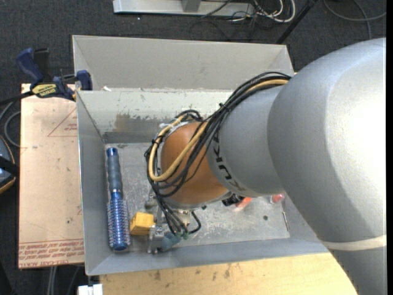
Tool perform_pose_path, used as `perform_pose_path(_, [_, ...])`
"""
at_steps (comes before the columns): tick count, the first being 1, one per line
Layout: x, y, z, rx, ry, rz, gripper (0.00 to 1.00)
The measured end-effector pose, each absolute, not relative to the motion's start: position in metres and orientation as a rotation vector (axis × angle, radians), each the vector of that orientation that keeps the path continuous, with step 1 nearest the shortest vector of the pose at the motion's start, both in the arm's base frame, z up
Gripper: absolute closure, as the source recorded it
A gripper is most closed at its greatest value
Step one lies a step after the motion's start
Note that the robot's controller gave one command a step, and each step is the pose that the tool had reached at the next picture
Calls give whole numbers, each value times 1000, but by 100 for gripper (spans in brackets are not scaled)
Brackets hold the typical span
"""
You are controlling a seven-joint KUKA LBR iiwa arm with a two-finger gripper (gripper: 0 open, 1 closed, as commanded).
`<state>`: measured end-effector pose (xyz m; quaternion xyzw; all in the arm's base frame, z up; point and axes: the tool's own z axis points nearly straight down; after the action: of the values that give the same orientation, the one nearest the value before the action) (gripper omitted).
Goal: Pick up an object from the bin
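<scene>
Grey robot arm (319,152) over grey metal bin (92,165) | gripper (161,238) low by front wall, just beside small yellow block (141,224); open or closed: cannot tell | step: likely grasp; next: secure hold, lift clear

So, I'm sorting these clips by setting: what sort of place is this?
Probably a robotics lab or workshop: a grey robot arm reaches into a grey metal bin holding a blue bristled hairbrush, with loose cables on the dark carpet behind.
</scene>
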<state>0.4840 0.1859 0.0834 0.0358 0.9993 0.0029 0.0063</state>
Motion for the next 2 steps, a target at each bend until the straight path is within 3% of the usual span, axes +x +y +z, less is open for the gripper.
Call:
perform_pose_path(1, [480,177,100,261,3127,4,0])
perform_pose_path(2, [484,186,100,360,3120,3,0])
